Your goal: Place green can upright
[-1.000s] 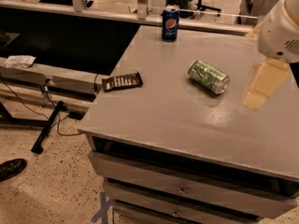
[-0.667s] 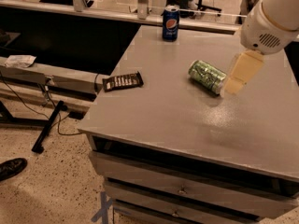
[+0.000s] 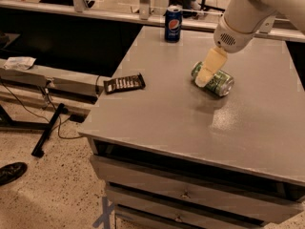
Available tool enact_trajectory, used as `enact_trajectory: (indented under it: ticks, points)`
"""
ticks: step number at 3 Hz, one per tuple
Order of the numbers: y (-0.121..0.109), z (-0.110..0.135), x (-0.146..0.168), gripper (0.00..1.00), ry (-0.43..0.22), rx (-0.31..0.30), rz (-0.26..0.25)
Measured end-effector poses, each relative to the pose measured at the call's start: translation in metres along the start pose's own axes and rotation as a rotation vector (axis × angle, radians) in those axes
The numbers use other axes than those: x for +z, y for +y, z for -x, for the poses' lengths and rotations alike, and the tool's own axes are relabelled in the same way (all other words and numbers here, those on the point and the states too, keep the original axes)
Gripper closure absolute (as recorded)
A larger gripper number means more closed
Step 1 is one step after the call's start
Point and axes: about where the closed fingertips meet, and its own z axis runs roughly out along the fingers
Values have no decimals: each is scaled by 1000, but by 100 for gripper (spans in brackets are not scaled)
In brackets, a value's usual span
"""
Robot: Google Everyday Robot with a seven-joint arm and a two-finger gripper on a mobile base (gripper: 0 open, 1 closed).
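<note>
The green can [image 3: 217, 80] lies on its side on the grey table [image 3: 157, 113], right of the middle, its silver end facing the front right. My gripper [image 3: 204, 78] reaches down from the upper right on a white arm. Its cream fingers [image 3: 209, 67] overlap the can's left part, at or just above it. The can's left end still shows just left of them.
A blue Pepsi can [image 3: 173, 24] stands upright at the table's far edge. A dark snack packet [image 3: 124, 83] lies at the table's left edge. Drawers [image 3: 186, 194] sit under the tabletop. A lower bench [image 3: 43, 78] and cables stand to the left; a shoe [image 3: 12, 171] rests on the floor.
My gripper has moved left from the table's right side to the green can. The can has not moved.
</note>
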Motion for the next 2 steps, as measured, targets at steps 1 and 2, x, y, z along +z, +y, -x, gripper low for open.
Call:
enact_trajectory:
  ticks: [1,2]
  points:
    - [-7,10,36,0,68,103,-31]
    - [-12,10,55,0,110,156,-43]
